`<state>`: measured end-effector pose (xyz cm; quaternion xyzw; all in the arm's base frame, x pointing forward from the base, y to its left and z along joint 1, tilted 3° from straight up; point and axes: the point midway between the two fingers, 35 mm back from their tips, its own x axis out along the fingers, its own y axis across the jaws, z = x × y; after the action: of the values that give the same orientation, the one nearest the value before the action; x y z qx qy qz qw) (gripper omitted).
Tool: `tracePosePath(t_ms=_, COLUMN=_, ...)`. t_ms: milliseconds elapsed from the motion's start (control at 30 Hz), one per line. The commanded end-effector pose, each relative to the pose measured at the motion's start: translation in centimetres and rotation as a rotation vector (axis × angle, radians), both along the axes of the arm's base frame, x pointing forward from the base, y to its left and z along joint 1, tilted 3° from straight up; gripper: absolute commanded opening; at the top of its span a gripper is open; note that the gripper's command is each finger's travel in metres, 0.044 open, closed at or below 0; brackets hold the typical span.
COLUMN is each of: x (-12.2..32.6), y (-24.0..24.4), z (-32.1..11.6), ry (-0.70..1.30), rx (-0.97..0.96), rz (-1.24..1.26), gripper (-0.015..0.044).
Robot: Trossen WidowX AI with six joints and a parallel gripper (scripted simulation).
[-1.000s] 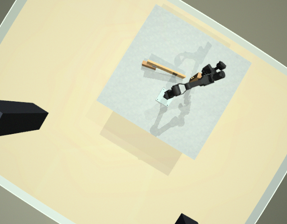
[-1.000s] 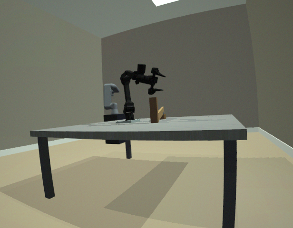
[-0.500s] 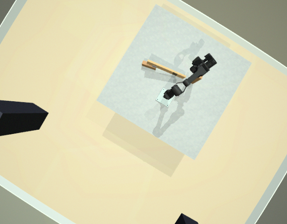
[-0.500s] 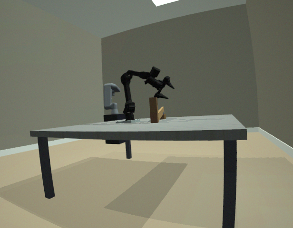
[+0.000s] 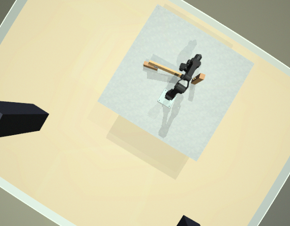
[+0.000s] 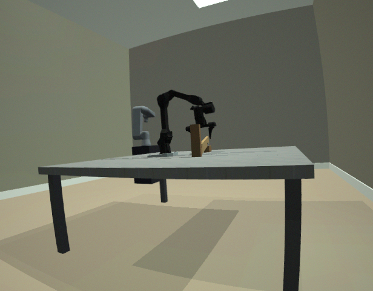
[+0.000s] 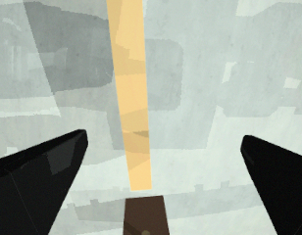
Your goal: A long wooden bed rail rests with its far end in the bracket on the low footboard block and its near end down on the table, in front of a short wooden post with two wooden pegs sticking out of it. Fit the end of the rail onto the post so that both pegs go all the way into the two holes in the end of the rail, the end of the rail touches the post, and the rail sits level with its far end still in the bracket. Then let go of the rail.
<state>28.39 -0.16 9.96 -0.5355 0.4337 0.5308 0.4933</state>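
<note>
The long pale wooden rail (image 5: 164, 68) (image 6: 205, 144) (image 7: 131, 98) slopes down from the footboard block (image 5: 146, 64) (image 6: 209, 148), its far end at the small grey bracket (image 5: 156, 66). Its near end is low, just short of the post (image 5: 198, 78) (image 6: 195, 140) (image 7: 145, 212). The post stands upright. Two pale pegs (image 5: 194, 78) stick out of its rail-facing side; one peg (image 7: 145, 233) shows at the wrist view's bottom edge. My gripper (image 7: 165, 140) is open and empty, pointing down above the rail near its low end. The rail runs between the fingertips in that view, left of centre. The rail's holes are not visible.
The arm's base plate (image 5: 160, 99) (image 6: 155, 155) is on the grey table (image 5: 140, 97) (image 6: 243, 159), to one side of the rail and post. A light grey robot arm (image 6: 137, 122) stands on a dark pedestal beyond the table.
</note>
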Motion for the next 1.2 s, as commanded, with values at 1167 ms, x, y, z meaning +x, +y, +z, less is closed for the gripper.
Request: tracePosePath(t_ms=1167, x=-1.5, y=0.7, z=-4.8, ry=0.088, rx=-0.055, rz=0.071, gripper=0.0440)
